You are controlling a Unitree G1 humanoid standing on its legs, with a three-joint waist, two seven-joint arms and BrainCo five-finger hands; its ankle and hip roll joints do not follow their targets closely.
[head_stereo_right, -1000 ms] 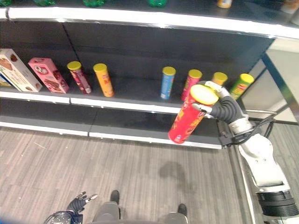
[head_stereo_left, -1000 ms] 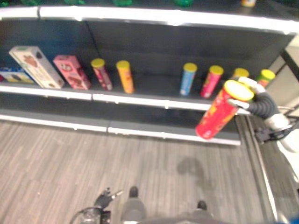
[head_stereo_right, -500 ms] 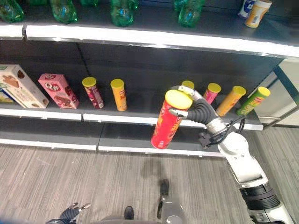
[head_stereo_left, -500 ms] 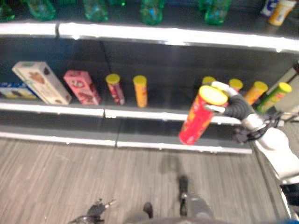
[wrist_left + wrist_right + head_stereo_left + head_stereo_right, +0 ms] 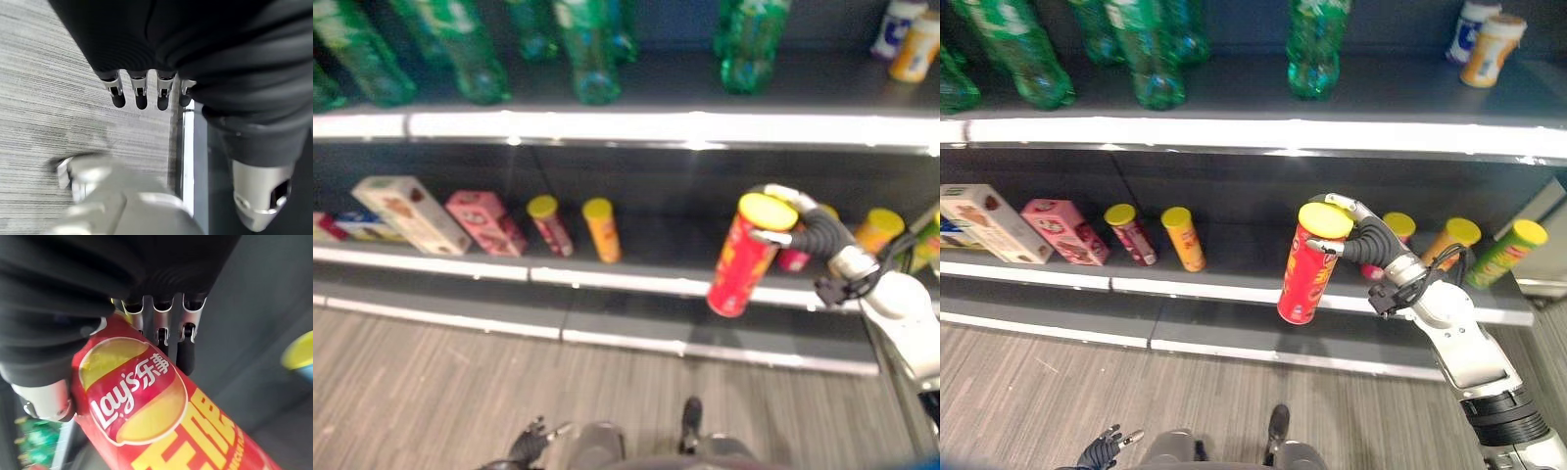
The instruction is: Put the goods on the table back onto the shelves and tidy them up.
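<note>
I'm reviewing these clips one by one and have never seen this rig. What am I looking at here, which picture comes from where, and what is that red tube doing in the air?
This is a two-legged humanoid robot restocking a store shelf. The two wide pictures come from a stereo camera on its head, looking down at the shelving. The two close-ups come from cameras on its wrists. The right hand grips a red chip can near its yellow lid, holding it tilted in front of the middle shelf; the right wrist view shows the same can against the fingers. The left hand hangs idle over the floor, holding nothing. The middle shelf carries boxes and more cans; green bottles stand on the shelf above.
</note>
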